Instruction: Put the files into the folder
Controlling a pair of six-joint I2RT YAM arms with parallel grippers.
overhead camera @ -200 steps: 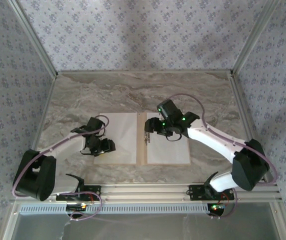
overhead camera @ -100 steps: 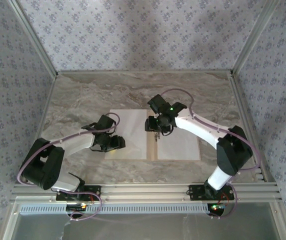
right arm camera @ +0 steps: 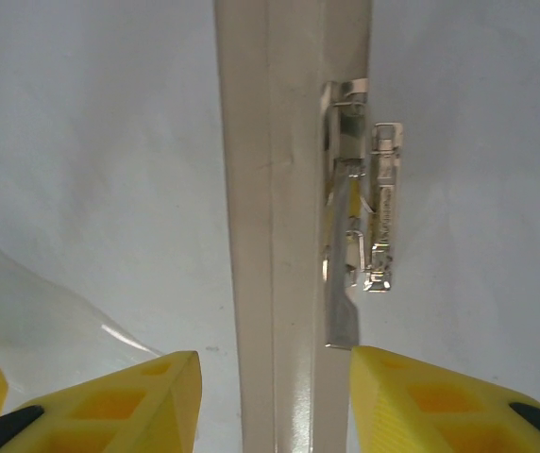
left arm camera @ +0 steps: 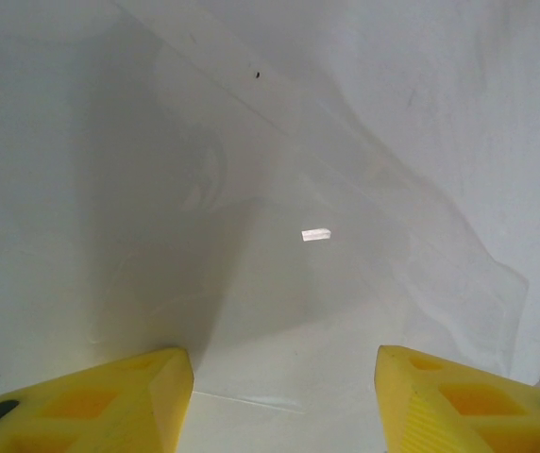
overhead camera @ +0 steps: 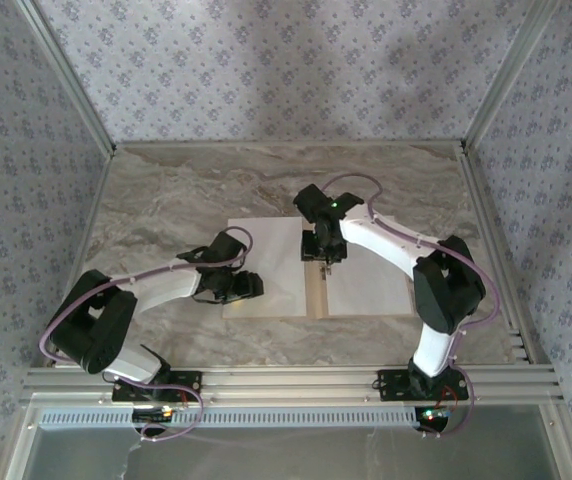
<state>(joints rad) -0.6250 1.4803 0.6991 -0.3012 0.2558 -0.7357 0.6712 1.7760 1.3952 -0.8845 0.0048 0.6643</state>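
- My left gripper (overhead camera: 246, 288) is low over the left half of the open folder (overhead camera: 315, 302), which lies flat in the middle of the marble table (overhead camera: 166, 190).
- In the left wrist view its yellow fingers (left arm camera: 109, 401) are wide apart and there is nothing between them, so this gripper (left arm camera: 284, 368) is open and holds nothing.
- Under it lies the left white sheet (overhead camera: 271, 262), covering the left leaf of the folder. The wrist camera shows a clear, shiny layer (left arm camera: 421, 283) with a creased edge over part of this sheet (left arm camera: 393, 85).
- The tan crease of the folder (right arm camera: 270, 142) runs from far to near between the two sheets.
- The small grey metal clip (right arm camera: 369, 217) sits on the right side of the crease, touching it.
- My right gripper (overhead camera: 326, 258) is above the far part of the crease. Its jaws are parted, one finger (right arm camera: 119, 401) on each side of the tan strip, and I see nothing clamped in this gripper (right arm camera: 270, 363).
- The right white sheet (overhead camera: 371, 285) lies on the right leaf, flat, just beside the clip.
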